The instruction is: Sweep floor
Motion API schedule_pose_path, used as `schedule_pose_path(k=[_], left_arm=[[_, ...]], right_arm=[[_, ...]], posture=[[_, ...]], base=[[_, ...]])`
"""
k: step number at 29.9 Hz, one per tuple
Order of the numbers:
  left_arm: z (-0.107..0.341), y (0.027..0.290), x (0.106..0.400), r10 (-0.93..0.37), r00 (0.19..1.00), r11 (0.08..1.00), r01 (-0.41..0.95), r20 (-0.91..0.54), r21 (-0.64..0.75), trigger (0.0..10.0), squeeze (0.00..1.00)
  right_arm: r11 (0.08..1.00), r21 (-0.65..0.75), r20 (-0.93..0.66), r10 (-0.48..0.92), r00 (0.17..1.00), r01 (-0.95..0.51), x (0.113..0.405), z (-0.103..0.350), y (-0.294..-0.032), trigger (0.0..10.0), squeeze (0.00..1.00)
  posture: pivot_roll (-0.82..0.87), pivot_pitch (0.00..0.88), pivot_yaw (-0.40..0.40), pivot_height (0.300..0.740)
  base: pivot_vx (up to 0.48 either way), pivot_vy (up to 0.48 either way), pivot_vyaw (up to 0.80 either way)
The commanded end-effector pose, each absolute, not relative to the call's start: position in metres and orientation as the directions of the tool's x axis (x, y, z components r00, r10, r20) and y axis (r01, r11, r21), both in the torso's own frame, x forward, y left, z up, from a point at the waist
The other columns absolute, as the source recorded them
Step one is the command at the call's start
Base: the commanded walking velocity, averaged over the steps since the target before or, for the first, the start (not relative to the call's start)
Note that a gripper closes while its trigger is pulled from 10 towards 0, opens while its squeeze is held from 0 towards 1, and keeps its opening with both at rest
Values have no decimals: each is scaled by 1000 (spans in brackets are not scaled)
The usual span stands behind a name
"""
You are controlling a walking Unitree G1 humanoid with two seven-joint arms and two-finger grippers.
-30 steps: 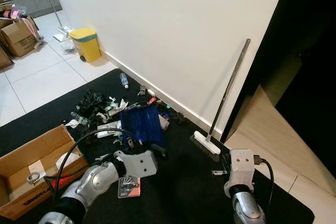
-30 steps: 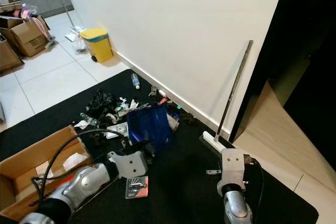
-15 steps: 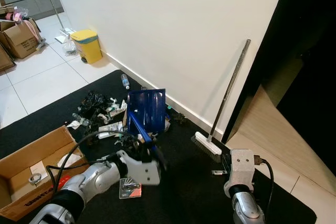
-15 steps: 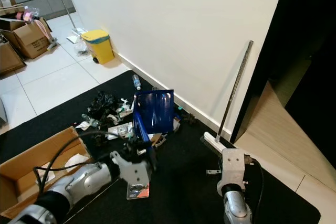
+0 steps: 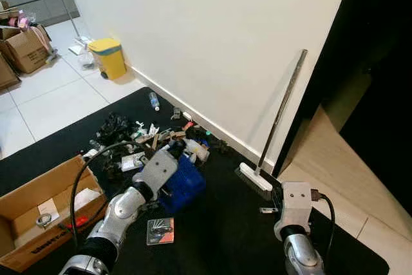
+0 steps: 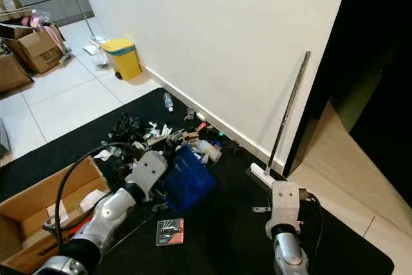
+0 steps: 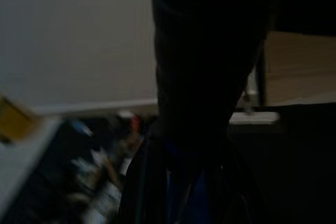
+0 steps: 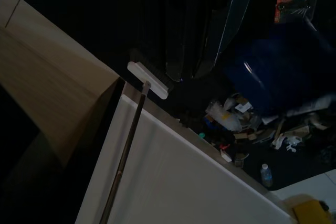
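My left gripper (image 5: pixel 169 173) is shut on a blue dustpan (image 5: pixel 187 183), which rests low on the black mat (image 5: pixel 225 236) just in front of a pile of litter (image 5: pixel 129 134). The wrist housing hides the fingers in the eye views. In the left wrist view the dustpan's dark handle (image 7: pixel 199 77) covers the blue pan. A broom stands against the white wall, its handle (image 5: pixel 281 111) upright and its white head (image 5: pixel 254 180) on the mat. My right gripper (image 5: pixel 296 205) hangs idle near the broom head.
An open cardboard box (image 5: pixel 26 214) sits at the lower left. A yellow bin (image 5: pixel 107 55) and more boxes (image 5: pixel 22 46) stand further back on white tiles. A plastic bottle (image 5: pixel 153 99) lies by the wall, and a red card packet (image 5: pixel 160 230) lies on the mat. A dark doorway with wooden floor (image 5: pixel 335 159) opens on the right.
The dustpan, flat on the litter a second ago and raised upright half a second ago, is now lowered onto the mat nearer to me. The right arm has stayed still.
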State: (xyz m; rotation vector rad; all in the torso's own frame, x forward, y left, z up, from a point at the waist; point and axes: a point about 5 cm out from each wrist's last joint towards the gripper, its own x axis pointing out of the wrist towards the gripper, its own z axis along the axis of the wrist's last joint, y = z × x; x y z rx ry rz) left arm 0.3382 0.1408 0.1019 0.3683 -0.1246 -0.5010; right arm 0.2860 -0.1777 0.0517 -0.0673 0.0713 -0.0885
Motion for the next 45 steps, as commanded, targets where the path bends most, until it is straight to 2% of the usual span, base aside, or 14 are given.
schedule_pose_path(k=[1, 4, 9, 16, 18, 24, 28, 30, 34, 37, 45], left_arm=[[92, 142, 334, -489, 872, 832, 468, -5, 299, 10000, 0], [78, 144, 330, -483, 873, 856, 487, -67, 174, 10000, 0], [64, 152, 326, -404, 907, 909, 412, -121, 55, 10000, 0], [52, 161, 322, -313, 934, 947, 320, -173, 19, 10000, 0], [50, 165, 319, -265, 949, 964, 260, -168, -49, 10000, 0], [54, 161, 317, -256, 957, 967, 252, -136, -46, 10000, 0], [64, 155, 321, -246, 965, 966, 237, -88, -100, 10000, 0], [71, 154, 324, -219, 974, 970, 211, -56, -122, 10000, 0], [75, 154, 327, -201, 978, 971, 191, -55, -141, 10000, 0], [74, 157, 328, -172, 982, 982, 166, -71, -91, 10000, 0], [71, 150, 325, -221, 971, 975, 218, -96, -45, 10000, 0]], right_arm=[[994, -60, -93, -91, 992, 86, 282, 45, -177, 10000, 0], [994, -62, -91, -91, 992, 85, 283, 45, -177, 10000, 0], [994, -66, -88, -94, 992, 89, 282, 45, -179, 10000, 0], [993, -67, -100, -100, 990, 93, 278, 41, -180, 10000, 0], [993, -63, -105, -111, 988, 105, 276, 39, -182, 10000, 0], [993, -62, -125, -112, 986, 104, 271, 33, -181, 10000, 0], [993, -67, -128, -109, 986, 101, 270, 32, -182, 10000, 0], [989, -121, -142, -107, 984, 90, 264, 25, -184, 10000, 0], [985, -139, -156, -128, 979, 107, 258, 20, -191, 10000, 0], [980, -141, -149, -160, 976, 139, 257, 20, -197, 10000, 0], [978, -141, -90, -166, 982, 153, 269, 33, -198, 10000, 0]], posture=[[-66, 150, 78, 740], [-69, 146, 79, 740], [-73, 151, 79, 740], [-72, 128, 85, 740], [-69, 129, 87, 740], [-62, 114, 87, 740], [-59, 95, 84, 740], [-54, 81, 81, 740], [-54, 75, 80, 740], [-57, 69, 84, 740], [-59, 61, 85, 740]], base=[[0, 0, 0], [0, 0, 0], [0, 0, 0], [0, 0, 0], [0, 0, 0], [0, 0, 0], [0, 0, 0], [0, 0, 0], [0, 0, 0], [0, 0, 0], [0, 0, 0]])
